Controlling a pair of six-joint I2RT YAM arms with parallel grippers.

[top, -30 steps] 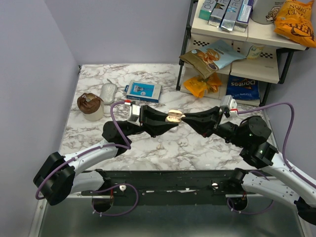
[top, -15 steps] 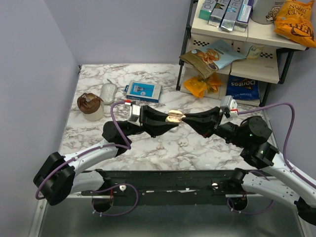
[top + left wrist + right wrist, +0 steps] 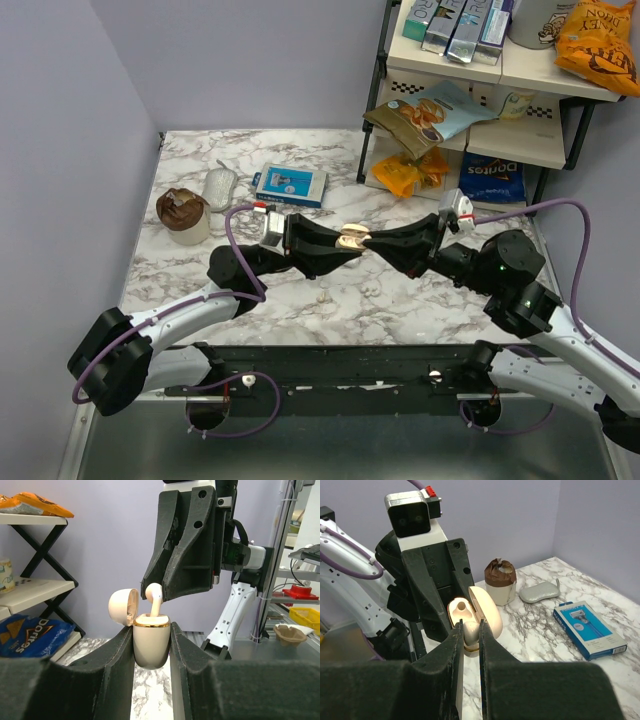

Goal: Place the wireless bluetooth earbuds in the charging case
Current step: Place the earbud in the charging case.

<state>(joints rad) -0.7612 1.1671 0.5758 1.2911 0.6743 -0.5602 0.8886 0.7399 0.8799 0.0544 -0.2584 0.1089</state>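
Observation:
A cream charging case (image 3: 151,642) with a gold rim is held upright above the table, my left gripper (image 3: 151,647) shut on its body. Its lid (image 3: 124,607) hangs open toward the back. One earbud (image 3: 154,599) stands with its stem down in the case. My right gripper (image 3: 471,630) is shut on that earbud's (image 3: 471,626) head, just in front of the case's empty slot (image 3: 459,609). From above, both grippers meet at the case (image 3: 351,238) over the table's middle. A tiny white piece (image 3: 322,296) lies on the marble below them.
A blue razor box (image 3: 290,185), a grey oval case (image 3: 219,185) and a brown-topped cup (image 3: 182,215) sit at the back left. A shelf rack (image 3: 470,110) with snack bags stands at the back right.
The right wrist has shifted slightly left and toward the case with the earbud. The left arm and the case have stayed still.

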